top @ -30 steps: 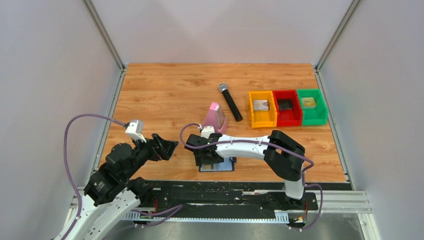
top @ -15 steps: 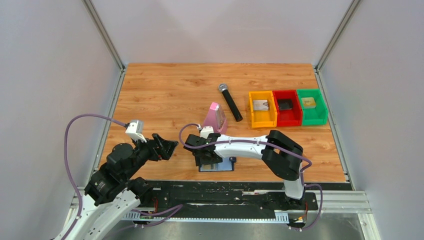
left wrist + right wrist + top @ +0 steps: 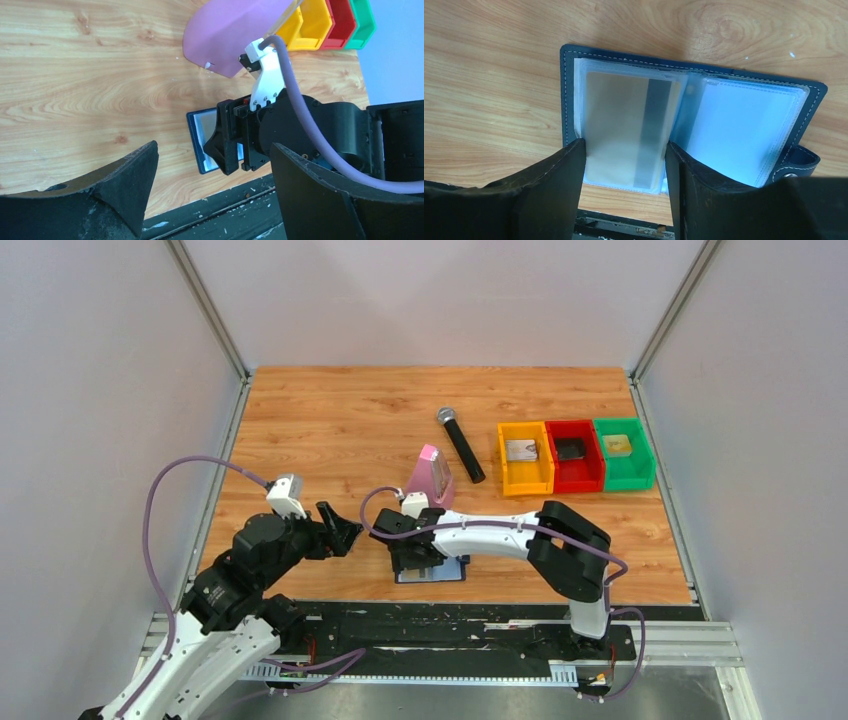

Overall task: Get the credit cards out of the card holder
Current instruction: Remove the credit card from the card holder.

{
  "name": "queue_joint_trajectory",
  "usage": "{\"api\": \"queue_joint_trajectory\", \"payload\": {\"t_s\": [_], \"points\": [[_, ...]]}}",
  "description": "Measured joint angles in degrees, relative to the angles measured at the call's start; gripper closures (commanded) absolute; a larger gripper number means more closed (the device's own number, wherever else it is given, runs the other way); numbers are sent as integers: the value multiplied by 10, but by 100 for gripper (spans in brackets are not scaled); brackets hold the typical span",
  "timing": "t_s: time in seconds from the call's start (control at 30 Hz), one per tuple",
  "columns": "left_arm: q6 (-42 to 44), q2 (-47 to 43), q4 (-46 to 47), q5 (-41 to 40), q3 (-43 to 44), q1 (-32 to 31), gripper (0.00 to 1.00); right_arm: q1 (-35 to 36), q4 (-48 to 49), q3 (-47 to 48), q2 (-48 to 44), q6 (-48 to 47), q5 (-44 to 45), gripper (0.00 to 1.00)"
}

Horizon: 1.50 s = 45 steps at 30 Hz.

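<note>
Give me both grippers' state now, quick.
Left gripper: open, empty.
Right gripper: astride the tan card in the wallet; grip cannot be told.

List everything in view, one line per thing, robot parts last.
table: one, wood-grain brown, under everything.
card holder: one, navy with clear sleeves, lying open at the table's near edge.
credit card: one seen, tan-gold with a dark stripe, in a holder sleeve.
metronome: one, pink, just behind the holder.
microphone: one, black, mid-table.
bins: three in a row at the right, yellow bin, red bin, green bin, each holding one small item.
left end effector: one, black, open, hovering left of the holder.
right end effector: one, black, over the holder, fingers astride the card's sleeve.
</note>
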Motion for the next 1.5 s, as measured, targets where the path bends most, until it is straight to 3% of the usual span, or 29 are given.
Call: {"api": "queue_joint_trajectory", "payload": {"t_s": [0.6, 1.27, 1.5], "points": [[-88, 57, -13, 42, -43, 0, 25, -15, 128, -102, -71, -2, -56, 48], [-119, 202, 112, 144, -111, 0, 64, -64, 356, -281, -179, -2, -204, 46], [-119, 259, 163, 167, -120, 8, 72, -82, 417, -319, -200, -2, -249, 46]]}}
